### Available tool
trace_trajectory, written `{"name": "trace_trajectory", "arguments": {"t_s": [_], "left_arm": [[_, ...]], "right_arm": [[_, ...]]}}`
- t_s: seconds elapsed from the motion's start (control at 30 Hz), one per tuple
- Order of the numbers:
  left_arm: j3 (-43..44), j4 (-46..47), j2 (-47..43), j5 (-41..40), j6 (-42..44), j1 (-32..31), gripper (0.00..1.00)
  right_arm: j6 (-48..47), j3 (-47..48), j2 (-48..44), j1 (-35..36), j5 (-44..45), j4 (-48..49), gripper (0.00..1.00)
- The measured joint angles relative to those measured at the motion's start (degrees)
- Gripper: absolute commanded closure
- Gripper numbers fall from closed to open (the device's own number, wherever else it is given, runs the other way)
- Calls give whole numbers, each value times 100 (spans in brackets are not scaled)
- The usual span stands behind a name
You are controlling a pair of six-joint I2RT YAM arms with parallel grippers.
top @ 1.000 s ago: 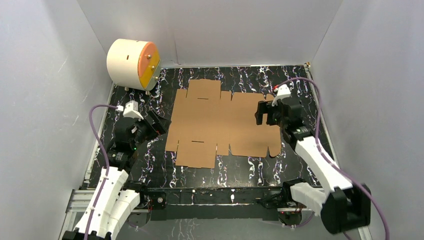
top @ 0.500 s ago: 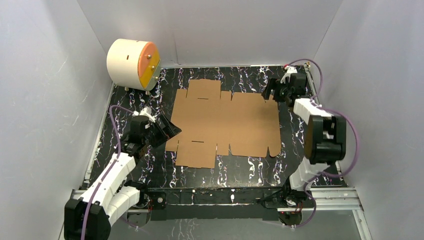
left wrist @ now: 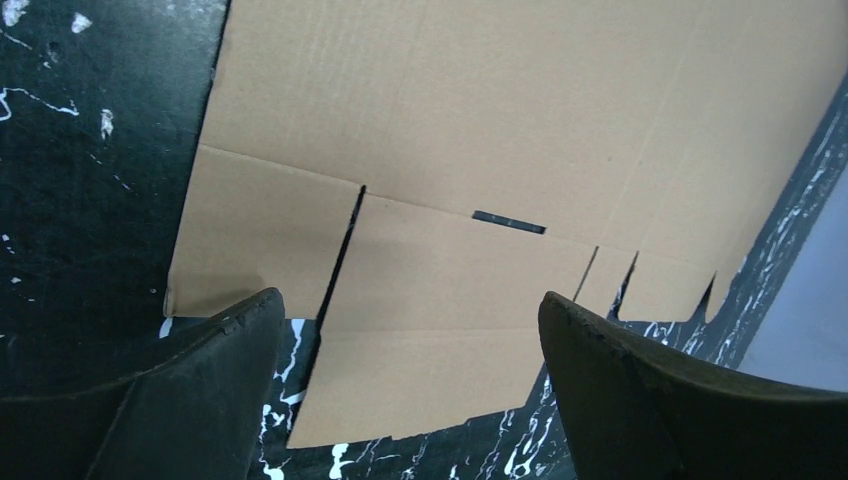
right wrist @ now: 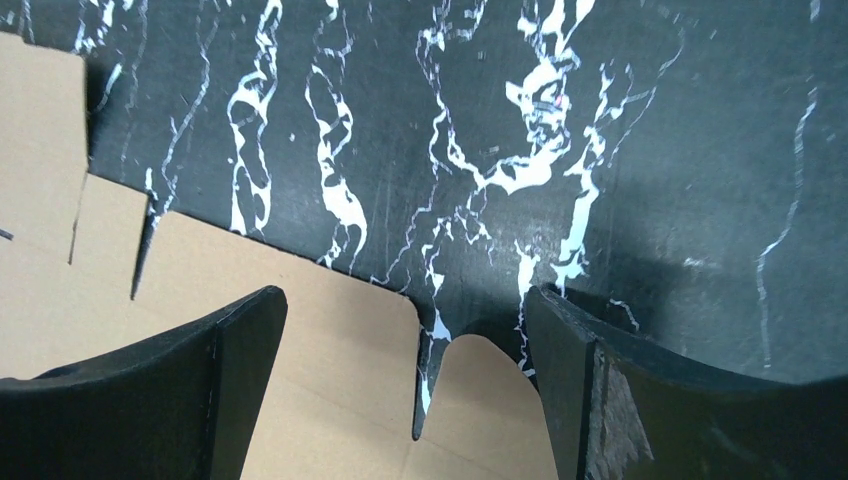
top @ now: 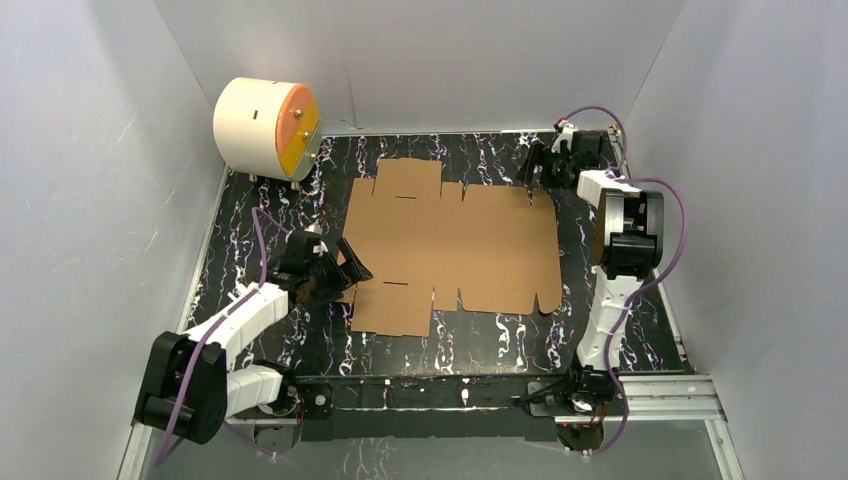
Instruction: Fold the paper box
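Note:
The paper box [top: 450, 245] lies as a flat brown die-cut cardboard sheet in the middle of the black marbled table. My left gripper [top: 352, 270] is low at the sheet's near-left edge, open, with its fingers astride a slit flap and nothing held. The left wrist view shows the sheet [left wrist: 500, 120] spread beyond the open left gripper [left wrist: 408, 300]. My right gripper [top: 533, 168] is at the sheet's far-right corner, open and empty. In the right wrist view the rounded corner tab of the sheet [right wrist: 320, 380] lies under the right gripper [right wrist: 405, 295].
A cream cylinder with an orange face [top: 265, 128] stands at the back left corner. White walls close in the table on three sides. A metal rail [top: 430, 385] runs along the near edge between the arm bases. Purple cables loop off both arms.
The left arm has dropped and reached right to the sheet's near-left edge. The right arm has swung from over the sheet's right side to its far-right corner. The sheet has not moved.

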Motion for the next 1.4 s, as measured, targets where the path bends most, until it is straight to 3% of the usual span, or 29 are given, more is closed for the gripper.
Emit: {"name": "trace_trajectory", "arguments": {"t_s": [0.33, 0.8, 1.13, 1.4], "left_arm": [[22, 59, 264, -354, -48, -7, 6], [328, -33, 697, -1176, -11, -7, 6], [1484, -74, 2111, -2033, 334, -4, 5], [2959, 37, 3569, -2450, 826, 33, 5]], "right_arm": [[-101, -68, 155, -2, -162, -201, 1], [319, -2326, -1561, -2, -68, -286, 1], [656, -3733, -2828, 20, 251, -367, 1], [800, -4645, -3860, 190, 516, -645, 1]]}}
